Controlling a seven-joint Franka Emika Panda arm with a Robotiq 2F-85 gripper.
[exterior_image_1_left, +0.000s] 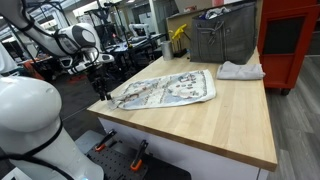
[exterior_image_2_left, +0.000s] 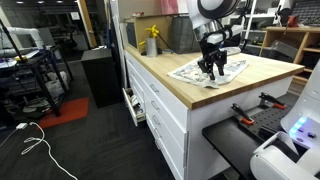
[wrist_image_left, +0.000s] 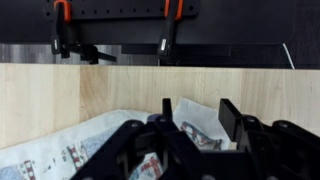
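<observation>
Gripper (wrist_image_left: 198, 115): the fingers stand spread, and a gap shows between them in the wrist view. Nothing is visibly pinched.
Fingers (wrist_image_left: 230, 118): dark and pointing down at the fabric. Printed cloth shows through the gap.
Gripper position: low over the left end of the patterned cloth in an exterior view (exterior_image_1_left: 102, 92). I cannot tell whether the tips touch it.
Patterned cloth (exterior_image_1_left: 165, 90): pale with a printed design, spread flat and slightly rumpled on the near-left part of the tabletop. It is also seen under the tool in an exterior view (exterior_image_2_left: 235, 68).
Table (exterior_image_1_left: 200, 125): light wood butcher-block top over white drawers (exterior_image_2_left: 160, 100).
White rag (exterior_image_1_left: 240, 70): folded flat, far right on the top, well apart from the patterned cloth.
Grey bin (exterior_image_1_left: 222, 35): stands at the far edge, behind the rag.
Yellow object (exterior_image_1_left: 178, 38): just left of the bin.
Red cabinet (exterior_image_1_left: 290, 40): to the right, beyond the table.
Clamps (wrist_image_left: 62, 12): orange-handled, beyond the table edge in the wrist view.
</observation>
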